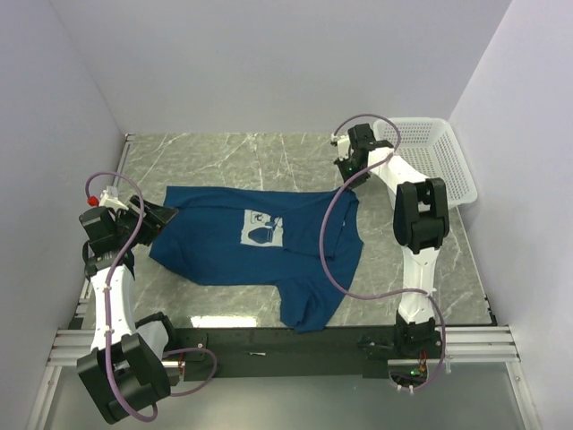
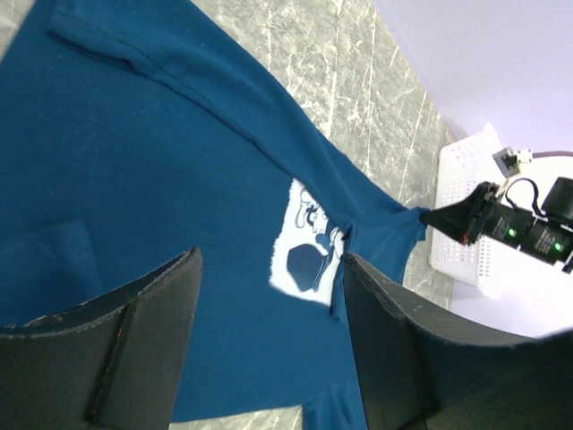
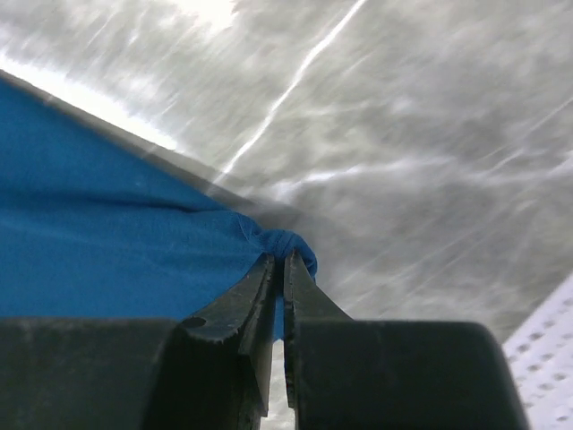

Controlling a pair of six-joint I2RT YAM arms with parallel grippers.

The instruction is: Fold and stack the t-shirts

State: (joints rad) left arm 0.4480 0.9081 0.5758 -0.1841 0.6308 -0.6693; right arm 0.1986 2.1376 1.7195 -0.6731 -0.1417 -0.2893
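Observation:
A dark blue t-shirt [image 1: 215, 251] with a white square print [image 1: 261, 228] lies spread on the marble table, one part trailing toward the front edge. My right gripper [image 1: 347, 179] is at the shirt's far right corner. In the right wrist view it [image 3: 282, 258] is shut on a small bunch of the blue cloth [image 3: 98, 197]. At the shirt's left edge my left gripper [image 1: 163, 215] stands open. In the left wrist view its fingers [image 2: 134, 340] hover over the t-shirt [image 2: 134, 161] with nothing between them.
A white mesh basket [image 1: 439, 157] stands at the back right corner, just behind the right arm, and shows again as the basket [image 2: 466, 233] and the basket's rim [image 3: 546, 349]. White walls close the table on three sides. A black rail [image 1: 269, 345] runs along the front edge.

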